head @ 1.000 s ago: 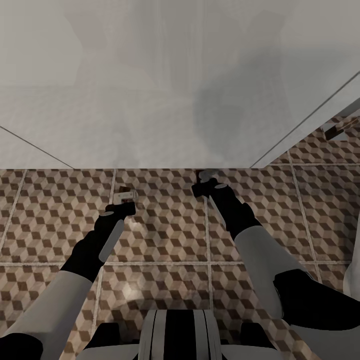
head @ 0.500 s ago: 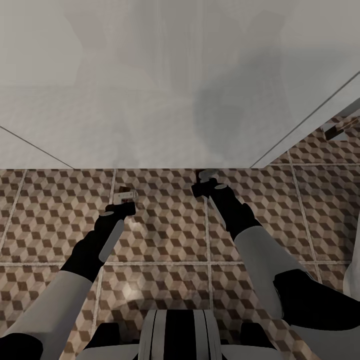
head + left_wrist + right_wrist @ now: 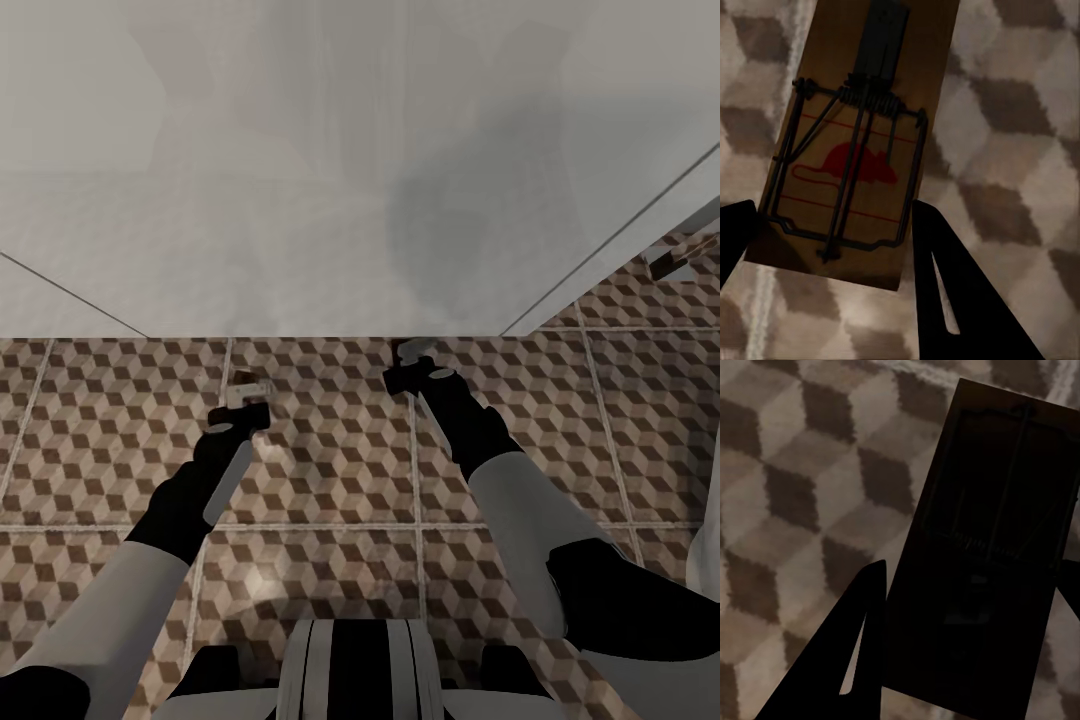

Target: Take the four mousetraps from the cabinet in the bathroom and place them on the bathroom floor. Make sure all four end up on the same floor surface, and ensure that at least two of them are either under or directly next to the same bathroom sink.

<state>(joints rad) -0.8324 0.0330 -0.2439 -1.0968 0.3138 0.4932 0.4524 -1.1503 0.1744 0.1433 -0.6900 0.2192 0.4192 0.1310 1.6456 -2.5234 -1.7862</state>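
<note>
Mousetrap point(image 3: 855, 142) between left hand point(image 3: 832, 247) fingers.

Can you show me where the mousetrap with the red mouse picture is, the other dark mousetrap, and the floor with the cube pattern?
mousetrap with the red mouse point(image 3: 847, 165): left wrist view, on the printed red mouse.
dark mousetrap point(image 3: 982, 555): right wrist view, middle of its shadowed board.
bathroom floor point(image 3: 330, 470): head view, bare tile between the two arms.

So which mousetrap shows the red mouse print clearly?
The mousetrap between the left gripper's fingers; the right gripper's mousetrap sits in dark shadow.
</note>
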